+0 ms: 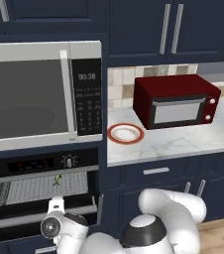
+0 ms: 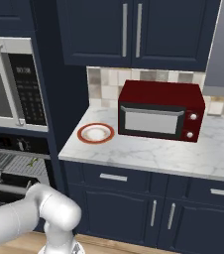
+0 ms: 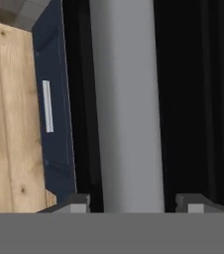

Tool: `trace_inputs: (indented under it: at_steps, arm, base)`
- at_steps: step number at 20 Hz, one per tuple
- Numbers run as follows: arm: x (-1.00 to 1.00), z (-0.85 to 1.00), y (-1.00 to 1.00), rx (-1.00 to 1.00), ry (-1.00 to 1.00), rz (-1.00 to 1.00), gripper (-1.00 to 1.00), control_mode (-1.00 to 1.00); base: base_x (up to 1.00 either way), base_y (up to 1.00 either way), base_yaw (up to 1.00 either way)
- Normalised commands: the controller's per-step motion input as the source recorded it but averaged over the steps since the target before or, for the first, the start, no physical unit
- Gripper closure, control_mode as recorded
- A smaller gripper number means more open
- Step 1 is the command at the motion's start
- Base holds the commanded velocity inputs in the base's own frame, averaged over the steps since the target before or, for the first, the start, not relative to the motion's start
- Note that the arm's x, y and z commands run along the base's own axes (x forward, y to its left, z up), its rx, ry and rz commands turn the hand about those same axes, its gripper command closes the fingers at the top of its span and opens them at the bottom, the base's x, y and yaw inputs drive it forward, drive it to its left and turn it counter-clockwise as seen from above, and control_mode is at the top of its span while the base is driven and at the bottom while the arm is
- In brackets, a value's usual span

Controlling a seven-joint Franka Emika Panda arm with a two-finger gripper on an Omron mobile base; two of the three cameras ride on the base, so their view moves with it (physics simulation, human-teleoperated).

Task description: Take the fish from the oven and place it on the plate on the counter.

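Straddling the oven's steel bar handle [image 3: 126,104], the two-finger gripper [image 3: 133,201] has its jaws apart, one tip on each side, not yet clamped. The tiny greenish-yellow fish [image 1: 58,179] lies above and beyond it on the wire rack [image 1: 39,189] (door partly ajar). Orange-rimmed white plate [image 1: 126,133] sits up-right on marbled counter [image 1: 183,141].

Greenish-yellow fish [image 1: 58,180], black oven [image 1: 39,163], orange-rimmed white plate [image 1: 126,134], white-grey marbled counter [image 1: 183,141], red toaster oven [image 1: 176,101].
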Motion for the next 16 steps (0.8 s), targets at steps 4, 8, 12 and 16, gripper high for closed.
trace_inputs:
  at_steps: [4, 8, 12, 16]
  arm:
    - [-0.83, -0.91, 0.0, 0.0, 0.04, 0.02, 1.0, -1.0]
    - [-0.85, -0.98, 0.0, 0.0, 0.02, 0.01, 1.0, -1.0]
    - [-0.67, -0.74, 0.0, 0.0, 0.05, 0.01, 1.0, -1.0]
    - [-0.46, -0.01, 0.0, 0.0, -0.03, 0.03, 1.0, -1.0]
  base:
    - [0.0, 0.0, 0.0]
    - [0.0, 0.0, 0.0]
    - [0.0, 0.0, 0.0]
    - [0.0, 0.0, 0.0]
